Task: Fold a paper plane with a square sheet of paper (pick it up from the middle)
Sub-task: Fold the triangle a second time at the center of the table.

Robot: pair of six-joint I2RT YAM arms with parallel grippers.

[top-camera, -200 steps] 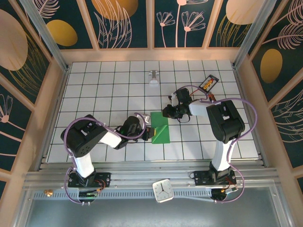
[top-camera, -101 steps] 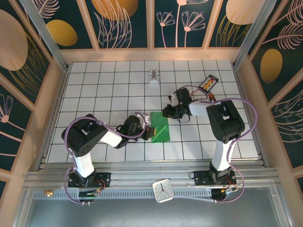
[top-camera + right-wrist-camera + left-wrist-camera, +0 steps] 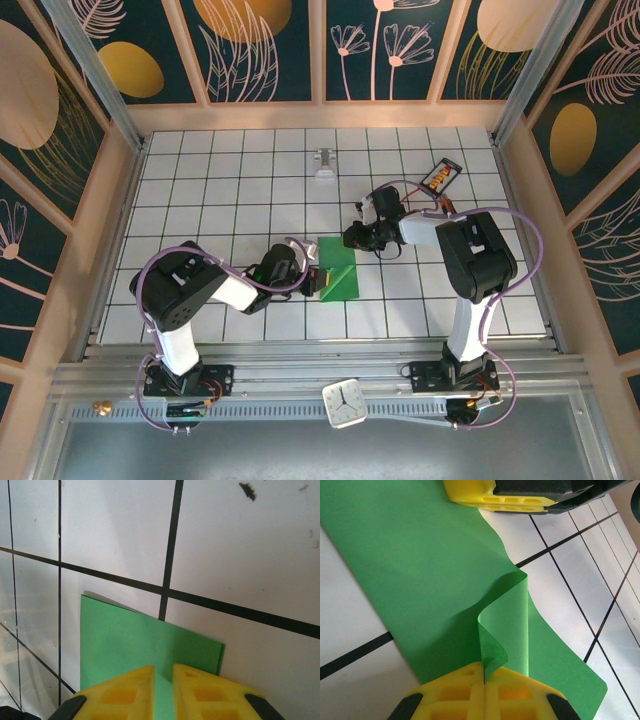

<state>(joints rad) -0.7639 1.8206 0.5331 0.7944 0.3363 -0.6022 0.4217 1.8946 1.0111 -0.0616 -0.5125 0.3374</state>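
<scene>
Square sheet of paper [image 3: 341,275]: mid-table, partly folded. Left gripper [image 3: 484,674]: pinching curled-up flap. Right gripper [image 3: 163,675]: jaws narrowly parted, tips on opposite edge. Risk: skewed crease from sheet slipping under pull.

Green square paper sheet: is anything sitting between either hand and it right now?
Nothing visible does. The left hand is shut on a raised fold of the bright green square paper sheet, and the right hand, its jaws slightly apart, sits on the sheet's opposite edge.
</scene>
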